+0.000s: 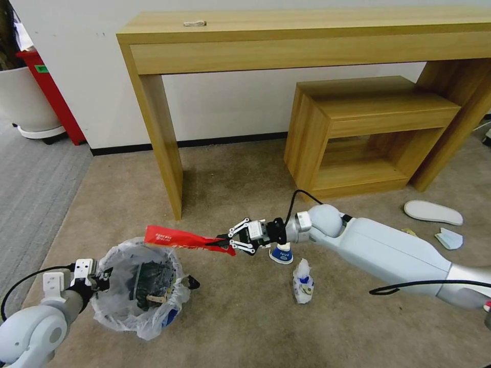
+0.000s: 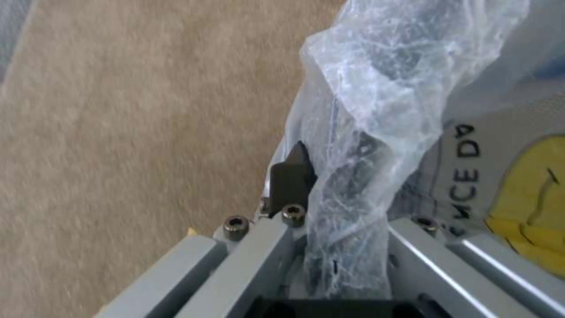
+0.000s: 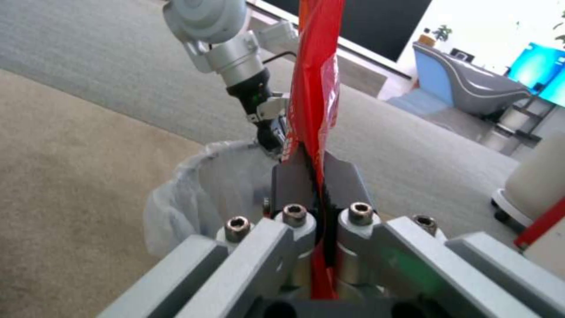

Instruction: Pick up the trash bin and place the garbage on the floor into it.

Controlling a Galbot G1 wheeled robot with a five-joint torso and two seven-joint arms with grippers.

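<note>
Right gripper (image 1: 226,244) clamped on one end of limp, light red wrapper (image 1: 176,238), its free end over bin (image 1: 134,286); left gripper (image 1: 101,280) apparently pinches the bin's rim through slippery liner.

Your right gripper (image 1: 225,244) is stretched out leftward, fingers clamped; your left gripper (image 1: 99,278) sits low, fingers pinched.
</note>
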